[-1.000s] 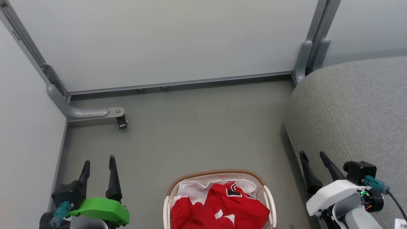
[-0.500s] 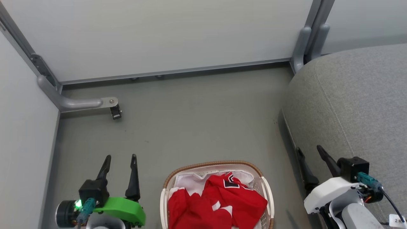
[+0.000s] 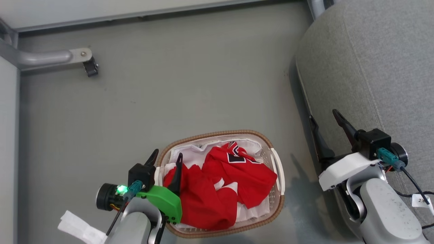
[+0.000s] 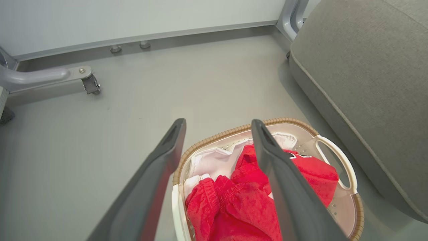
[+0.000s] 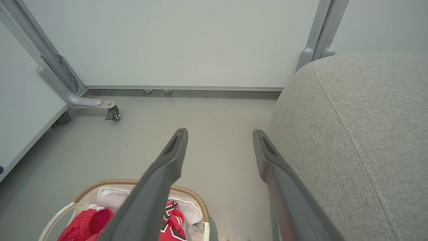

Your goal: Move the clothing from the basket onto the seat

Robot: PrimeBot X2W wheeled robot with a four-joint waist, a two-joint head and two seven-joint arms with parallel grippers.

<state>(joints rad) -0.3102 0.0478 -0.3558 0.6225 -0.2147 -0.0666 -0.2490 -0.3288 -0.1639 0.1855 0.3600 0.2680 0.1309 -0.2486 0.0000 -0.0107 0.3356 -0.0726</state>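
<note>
grey floor (image 3: 169, 84) runs up to a pale partition (image 3: 67, 6), with a metal foot and caster (image 3: 91, 67) at far left. left gripper (image 3: 166, 156) hangs empty, fingers spread wide, straddling the left rim of the basket (image 3: 217, 133). red clothing (image 3: 210, 193) lies heaped inside it on a white liner (image 3: 190, 152). right gripper (image 3: 322, 116), also wide and empty, sits at the edge of the grey seat (image 3: 383, 67).

A plain grey floor (image 3: 190, 78) meets pale partition panels (image 5: 184, 40) framed in grey metal, one foot (image 3: 51, 58) carrying a black caster (image 3: 91, 68).
</note>
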